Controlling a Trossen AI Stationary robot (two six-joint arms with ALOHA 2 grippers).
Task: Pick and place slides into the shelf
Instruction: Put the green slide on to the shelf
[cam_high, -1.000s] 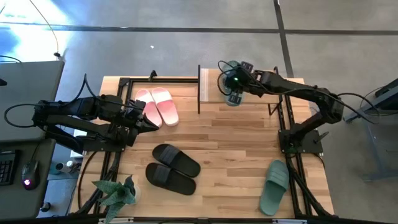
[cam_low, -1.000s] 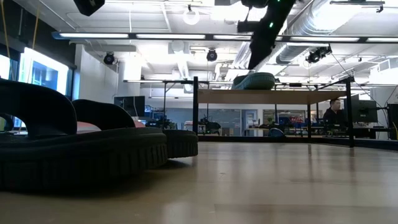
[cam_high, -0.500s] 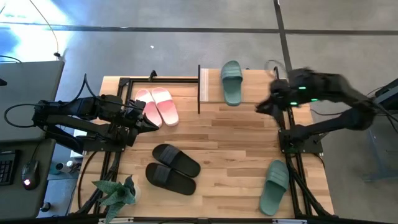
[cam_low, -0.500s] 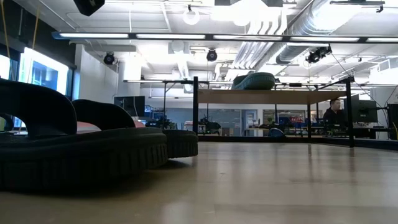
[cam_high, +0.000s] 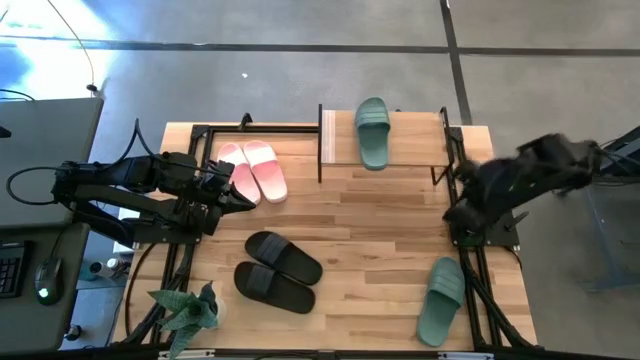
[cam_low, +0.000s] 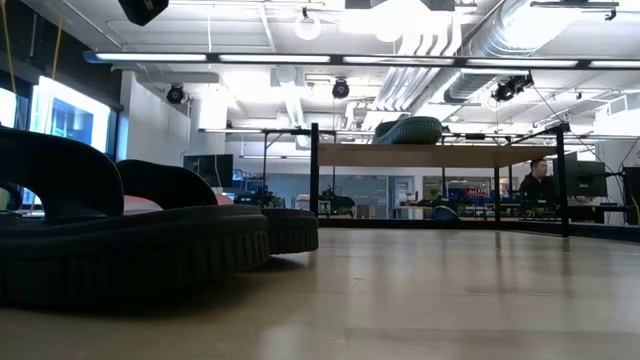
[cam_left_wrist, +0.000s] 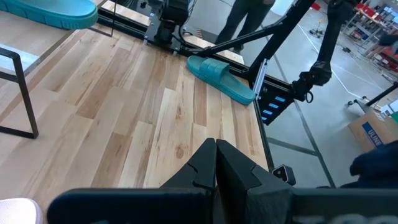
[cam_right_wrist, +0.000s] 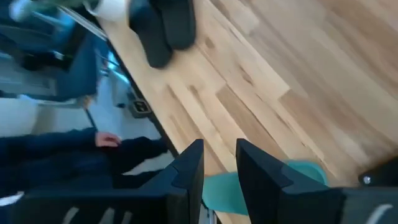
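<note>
I see one green slide (cam_high: 372, 133) lying on the shelf (cam_high: 410, 130), well apart from my right gripper (cam_right_wrist: 217, 163), whose jaws stand slightly apart and empty. My left gripper (cam_left_wrist: 216, 155), jaws together, waits beside the pink slides (cam_high: 254, 171).

The left arm lies folded at 9 o'clock, its left gripper (cam_high: 243, 200) with fingers pressed together. The right arm is bent at 3 o'clock; the right gripper (cam_right_wrist: 219, 163) has a small gap between its fingers.
</note>
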